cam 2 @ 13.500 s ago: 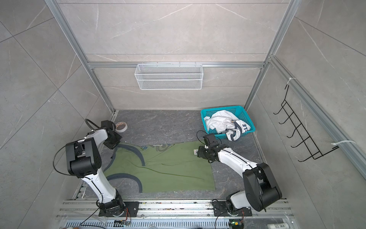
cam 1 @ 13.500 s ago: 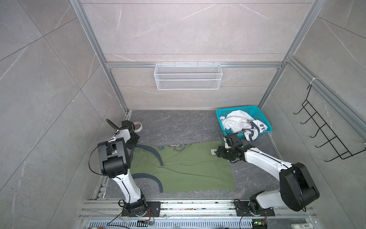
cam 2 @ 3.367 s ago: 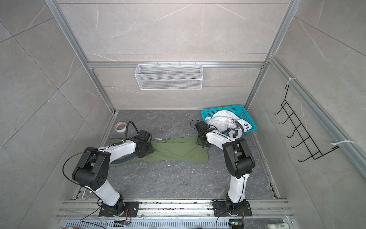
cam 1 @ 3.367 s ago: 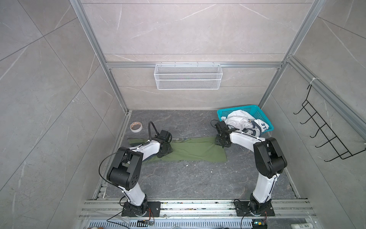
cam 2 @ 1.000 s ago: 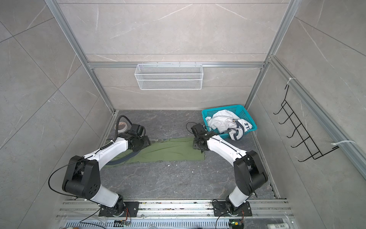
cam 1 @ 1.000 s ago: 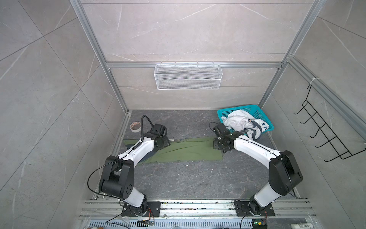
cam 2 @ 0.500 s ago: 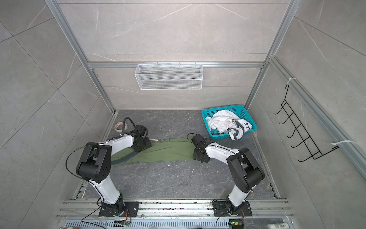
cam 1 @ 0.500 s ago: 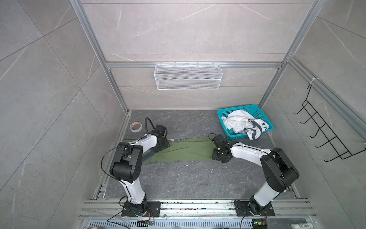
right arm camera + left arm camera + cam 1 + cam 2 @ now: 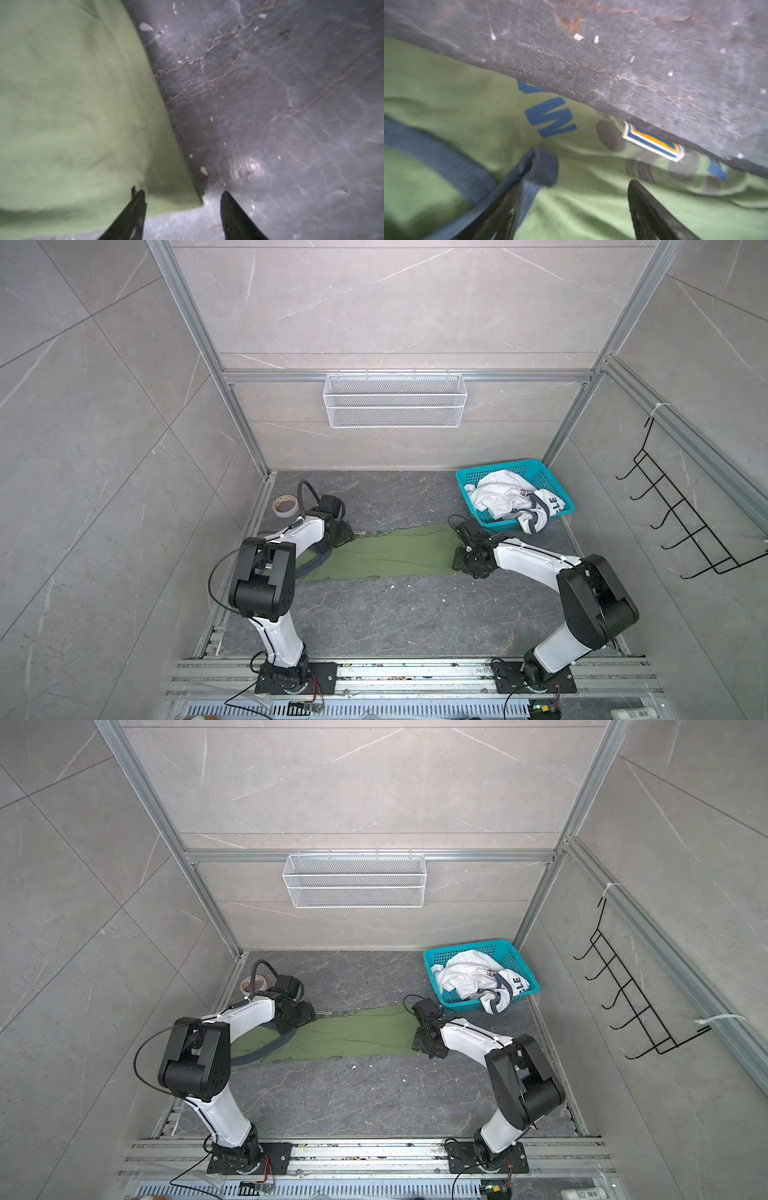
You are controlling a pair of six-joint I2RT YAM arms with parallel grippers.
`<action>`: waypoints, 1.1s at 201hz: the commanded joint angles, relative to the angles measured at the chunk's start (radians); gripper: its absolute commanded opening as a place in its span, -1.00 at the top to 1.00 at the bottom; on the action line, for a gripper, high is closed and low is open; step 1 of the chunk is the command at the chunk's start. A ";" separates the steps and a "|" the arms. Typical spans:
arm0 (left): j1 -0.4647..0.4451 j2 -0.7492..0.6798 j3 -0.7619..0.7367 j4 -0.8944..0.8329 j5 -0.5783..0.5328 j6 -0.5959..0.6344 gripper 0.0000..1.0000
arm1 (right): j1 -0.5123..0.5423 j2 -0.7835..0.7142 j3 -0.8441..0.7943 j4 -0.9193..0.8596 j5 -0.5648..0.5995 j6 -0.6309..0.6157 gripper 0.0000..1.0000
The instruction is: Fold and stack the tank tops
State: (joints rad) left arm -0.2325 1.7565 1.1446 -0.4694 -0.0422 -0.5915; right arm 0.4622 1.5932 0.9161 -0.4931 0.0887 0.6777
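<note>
Folded olive tank top (image 9: 386,556), open floor (image 9: 395,614) along its near edge

the near half of the table (image 9: 395,614) lies bare from side to side. the olive tank top (image 9: 386,556) lies flat across the middle, with the left gripper (image 9: 587,174) and right gripper (image 9: 182,192) low at its ends, well apart. the teal basket (image 9: 498,468), heaped with the white tank top (image 9: 498,497), fills the far right corner. a tape roll (image 9: 284,513) sits far left. a wire shelf (image 9: 395,406) hangs high above the far edge.
</note>
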 commanded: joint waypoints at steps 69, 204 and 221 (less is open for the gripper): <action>-0.178 -0.080 -0.029 -0.027 -0.005 -0.069 -0.60 | 0.112 0.206 0.281 -0.009 -0.094 -0.067 -0.40; -0.450 -0.074 -0.066 0.006 0.039 -0.192 -0.61 | -0.068 -0.016 -0.095 -0.060 0.038 0.129 -0.38; -0.446 -0.193 -0.101 -0.063 -0.054 -0.215 -0.62 | -0.083 -0.055 -0.108 -0.080 0.057 0.132 -0.38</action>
State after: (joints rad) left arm -0.6933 1.7416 1.0790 -0.4412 -0.0166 -0.7528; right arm 0.3931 1.5806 0.8440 -0.4801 0.0921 0.7734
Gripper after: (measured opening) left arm 0.805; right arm 0.690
